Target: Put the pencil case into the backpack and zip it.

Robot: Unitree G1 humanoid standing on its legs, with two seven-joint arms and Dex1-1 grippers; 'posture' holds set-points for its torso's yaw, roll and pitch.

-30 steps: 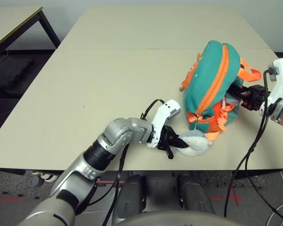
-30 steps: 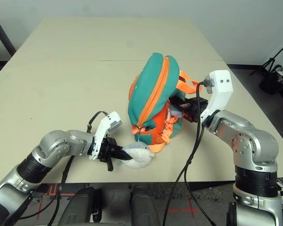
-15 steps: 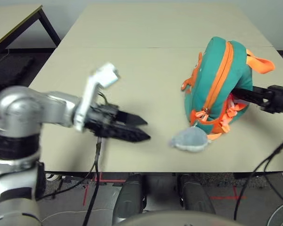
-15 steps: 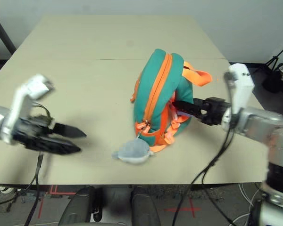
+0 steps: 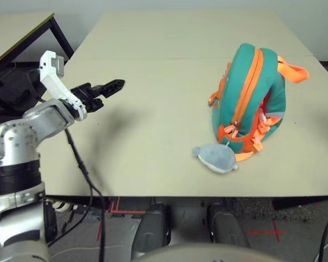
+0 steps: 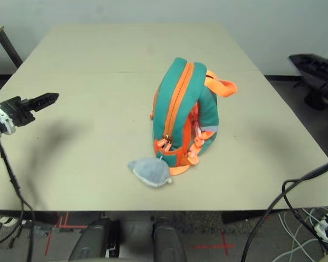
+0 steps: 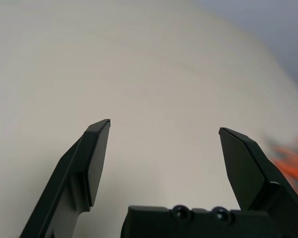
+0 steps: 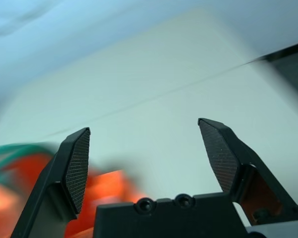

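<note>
The teal and orange backpack (image 5: pixel 250 98) stands on its side right of the table's middle, its orange zipper line running over the top. Its grey plush charm (image 5: pixel 215 158) lies on the table against the front end. The pencil case is out of view. My left gripper (image 5: pixel 119 83) hovers open over the table's left edge, far from the backpack, with nothing between its fingers (image 7: pixel 97 148). My right gripper (image 8: pixel 144 125) is open and empty too. Its dark fingers (image 6: pixel 306 61) show at the far right, off the table's right side.
The beige table (image 5: pixel 153 125) has wide bare room left of and behind the backpack. A second table (image 5: pixel 22 33) with a black frame stands beyond the left edge. Cables hang off the front on both sides.
Both grippers have opened and pulled away from the backpack. The left one let go of the plush charm and swung out left. The right one drew back to the right.
</note>
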